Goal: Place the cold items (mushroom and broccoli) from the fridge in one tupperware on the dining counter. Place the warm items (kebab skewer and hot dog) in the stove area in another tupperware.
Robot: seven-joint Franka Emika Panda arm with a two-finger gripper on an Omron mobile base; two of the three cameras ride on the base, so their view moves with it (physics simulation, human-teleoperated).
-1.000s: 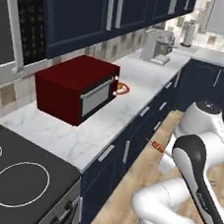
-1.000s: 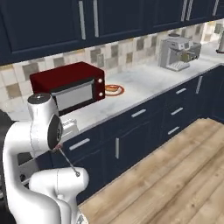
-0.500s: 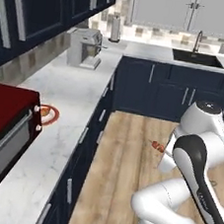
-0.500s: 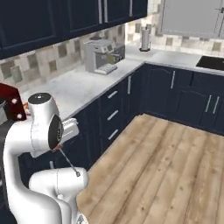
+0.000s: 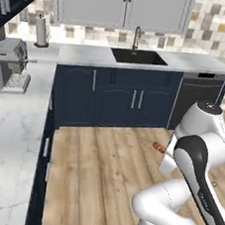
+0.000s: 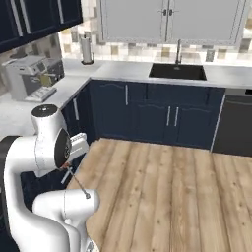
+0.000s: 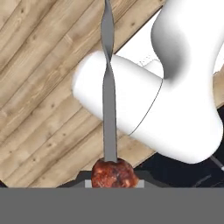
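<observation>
The claw [image 7: 113, 181] is closed on the kebab skewer [image 7: 108, 92]. The skewer's grey shaft extends from the claw above the wooden floor [image 6: 177, 192], well apart from the sink [image 6: 177, 72].

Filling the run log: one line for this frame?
phase: carrying | gripper: shut on kebab skewer | skewer: over wood floor | ahead: sink, coffee machine on counter

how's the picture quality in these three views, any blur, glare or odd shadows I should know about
Left base view: soft, slightly blurred render, even light, no glare on the white marble counter. Right base view: same flat light, no visible shadow under the robot on the wooden plank floor. Hand view: sharp enough on the twisted grey metal skewer with browned meat, no glare; the skewer itself is easy to make out.
</observation>
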